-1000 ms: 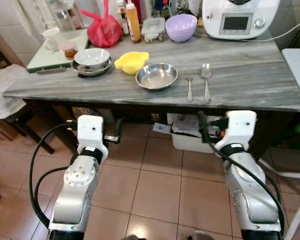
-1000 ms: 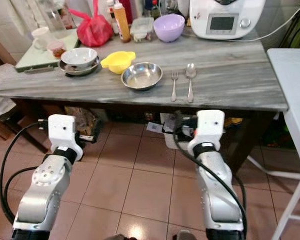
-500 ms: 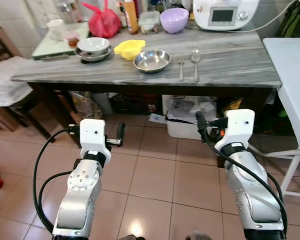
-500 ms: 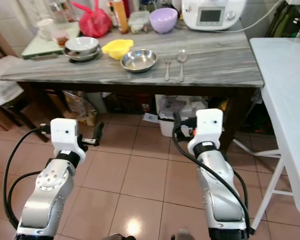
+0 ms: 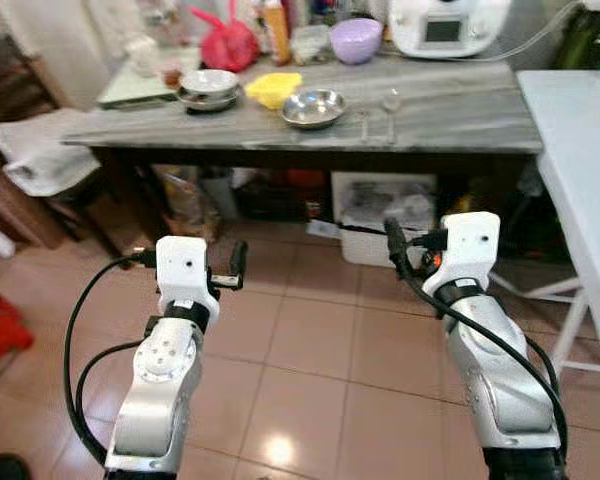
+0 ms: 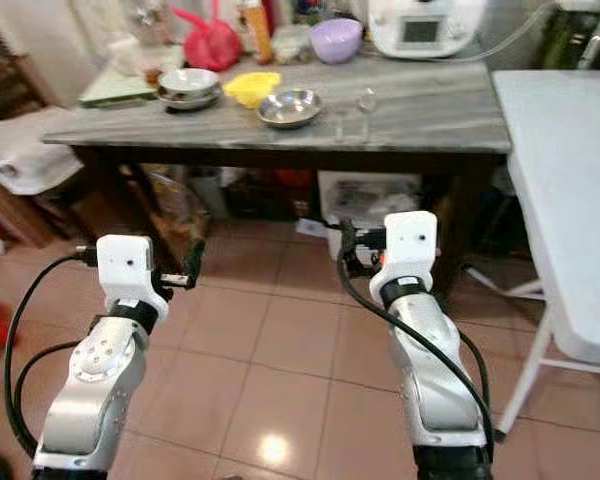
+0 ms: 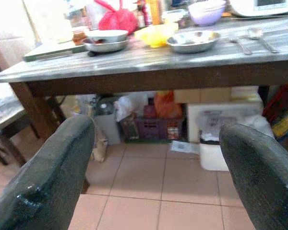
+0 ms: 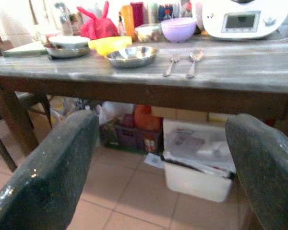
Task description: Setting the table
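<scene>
Robot stands back from grey marble-topped table (image 5: pixel 460 110), both arms raised over tiled floor.

Left gripper (image 7: pixel 153 163) and right gripper (image 8: pixel 158 167) hold fingers apart, empty. On the table: round steel bowl (image 5: pixel 314 106), metal fork (image 8: pixel 171 63), metal spoon (image 8: pixel 194 60) side by side.

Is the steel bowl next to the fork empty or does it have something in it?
Empty: the round stainless steel bowl on the grey marble table shows only bare shiny metal inside.
</scene>
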You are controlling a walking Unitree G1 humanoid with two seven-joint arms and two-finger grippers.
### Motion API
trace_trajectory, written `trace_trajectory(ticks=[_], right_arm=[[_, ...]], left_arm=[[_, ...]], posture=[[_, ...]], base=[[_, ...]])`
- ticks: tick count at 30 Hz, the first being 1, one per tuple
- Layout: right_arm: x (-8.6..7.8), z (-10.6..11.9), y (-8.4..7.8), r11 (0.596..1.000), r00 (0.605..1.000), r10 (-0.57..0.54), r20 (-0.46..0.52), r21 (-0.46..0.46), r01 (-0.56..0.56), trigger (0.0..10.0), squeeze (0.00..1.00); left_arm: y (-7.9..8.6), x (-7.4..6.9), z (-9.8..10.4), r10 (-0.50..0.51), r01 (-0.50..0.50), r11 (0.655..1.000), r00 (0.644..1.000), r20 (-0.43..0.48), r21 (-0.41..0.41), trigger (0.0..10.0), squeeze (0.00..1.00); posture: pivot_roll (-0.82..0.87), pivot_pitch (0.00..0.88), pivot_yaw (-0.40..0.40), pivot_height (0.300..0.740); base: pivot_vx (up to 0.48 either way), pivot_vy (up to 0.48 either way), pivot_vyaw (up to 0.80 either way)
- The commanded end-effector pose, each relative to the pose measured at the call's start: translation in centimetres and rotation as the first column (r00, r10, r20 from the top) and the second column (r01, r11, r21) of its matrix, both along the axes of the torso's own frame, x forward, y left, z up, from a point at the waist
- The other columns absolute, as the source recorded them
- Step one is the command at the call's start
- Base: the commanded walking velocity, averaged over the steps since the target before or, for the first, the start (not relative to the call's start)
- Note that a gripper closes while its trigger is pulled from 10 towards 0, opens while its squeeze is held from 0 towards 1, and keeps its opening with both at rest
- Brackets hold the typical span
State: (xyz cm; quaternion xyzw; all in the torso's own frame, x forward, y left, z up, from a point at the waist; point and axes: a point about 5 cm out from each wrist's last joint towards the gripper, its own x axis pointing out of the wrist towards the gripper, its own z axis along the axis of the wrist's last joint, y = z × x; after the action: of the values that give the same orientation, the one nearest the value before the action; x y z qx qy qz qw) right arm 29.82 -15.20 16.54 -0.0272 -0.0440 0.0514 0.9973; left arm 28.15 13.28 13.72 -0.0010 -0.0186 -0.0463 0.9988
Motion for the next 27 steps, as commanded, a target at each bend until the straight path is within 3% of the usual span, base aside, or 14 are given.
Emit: trace_trajectory(ticks=[1,11,22,27], right_arm=[[0.07,0.09,0.02,1.0,1.0,-0.004,0.005,0.002,0.004,10.0,0.0],[0.3,0.01,0.16,1.0,1.0,-0.009,0.004,0.001,0.009,10.0,0.0],[0.58,0.06,0.44,1.0,1.0,-0.004,0.009,0.005,0.004,10.0,0.0],[0.54,0.01,0.37,1.0,1.0,-0.012,0.007,0.009,0.012,10.0,0.0]], left_arm=[[0.34,0.28,0.31,0.0,0.0,1.0,1.0,0.014,0.006,10.0,0.0],[-0.04,0.54,0.87,-0.059,0.061,0.997,0.998,0.036,-0.048,10.0,0.0],[-0.26,0.4,0.94,-0.076,0.078,0.995,0.996,0.038,-0.063,10.0,0.0],[-0.29,0.5,0.93,-0.088,0.091,0.994,0.995,0.034,-0.068,10.0,0.0]], posture=[[-0.13,0.097,0.143,0.74],[-0.12,0.087,0.142,0.74],[-0.11,0.083,0.143,0.74],[-0.12,0.084,0.151,0.74]], base=[[0.0,0.0,0.0],[0.0,0.0,-0.22],[0.0,-0.267,-0.12],[0.0,-0.3,-0.55]])
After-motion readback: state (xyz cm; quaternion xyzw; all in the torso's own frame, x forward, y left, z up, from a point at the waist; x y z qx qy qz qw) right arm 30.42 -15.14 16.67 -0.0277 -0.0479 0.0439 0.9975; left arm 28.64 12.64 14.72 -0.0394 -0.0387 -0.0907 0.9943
